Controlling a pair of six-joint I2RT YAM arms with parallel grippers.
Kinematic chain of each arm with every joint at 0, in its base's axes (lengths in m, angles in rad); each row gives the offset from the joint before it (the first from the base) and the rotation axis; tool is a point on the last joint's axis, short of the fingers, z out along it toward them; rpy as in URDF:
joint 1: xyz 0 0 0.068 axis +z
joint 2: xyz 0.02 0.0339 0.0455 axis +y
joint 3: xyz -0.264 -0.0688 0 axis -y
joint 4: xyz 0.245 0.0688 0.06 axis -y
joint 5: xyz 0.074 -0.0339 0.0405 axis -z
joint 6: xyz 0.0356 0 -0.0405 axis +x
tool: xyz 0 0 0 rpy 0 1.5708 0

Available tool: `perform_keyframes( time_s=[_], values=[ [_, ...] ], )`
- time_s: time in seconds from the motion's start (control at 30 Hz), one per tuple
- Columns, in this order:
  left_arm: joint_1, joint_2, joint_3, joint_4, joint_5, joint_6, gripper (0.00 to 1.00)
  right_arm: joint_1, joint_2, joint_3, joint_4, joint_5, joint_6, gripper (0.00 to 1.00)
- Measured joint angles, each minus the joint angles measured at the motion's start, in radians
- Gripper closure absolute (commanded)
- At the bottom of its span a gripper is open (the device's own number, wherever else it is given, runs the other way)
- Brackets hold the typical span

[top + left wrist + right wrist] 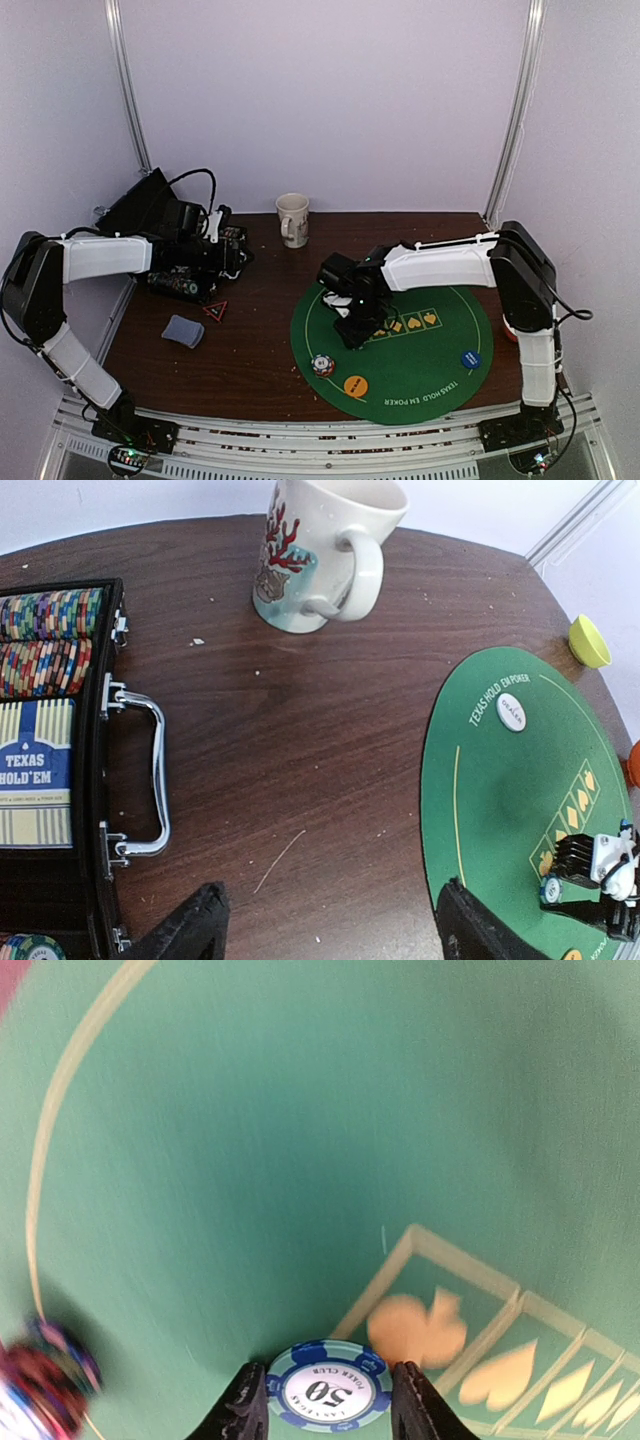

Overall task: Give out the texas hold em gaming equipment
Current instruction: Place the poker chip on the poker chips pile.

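Observation:
My right gripper (pixel 328 1400) is shut on a blue-and-white "50" poker chip (pixel 328 1385), one finger against each edge, over the green poker mat (pixel 250 1160) beside the club symbol. In the top view that gripper (pixel 351 337) hangs above the mat's left half. A small chip stack (pixel 322 366), an orange button (pixel 355 385) and a blue button (pixel 470 359) lie on the mat, and a white dealer button (pixel 511 712) too. A grey-blue card deck (pixel 183 331) rests on the table at the left. My left gripper (pixel 330 935) is open over bare wood, holding nothing.
An open black case (pixel 100 780) holds rows of chips (pixel 45 640) and a Texas Hold'em card box (pixel 35 770). A beige mug (pixel 293 219) stands at the back of the table. A yellow-green bowl (pixel 589 641) sits beyond the mat's edge.

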Motion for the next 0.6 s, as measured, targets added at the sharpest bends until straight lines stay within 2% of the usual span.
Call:
perform_keyframes(
  time_s=[0.43, 0.6],
  values=[
    [0.000, 0.000, 0.000, -0.002, 0.000, 0.005, 0.26, 0.022, -0.168, -0.252, 0.034, -0.061, 0.083, 0.62],
    [0.000, 0.000, 0.000, -0.005, 0.000, 0.005, 0.26, 0.048, -0.220, -0.327, 0.034, -0.061, 0.125, 0.47]
  ],
)
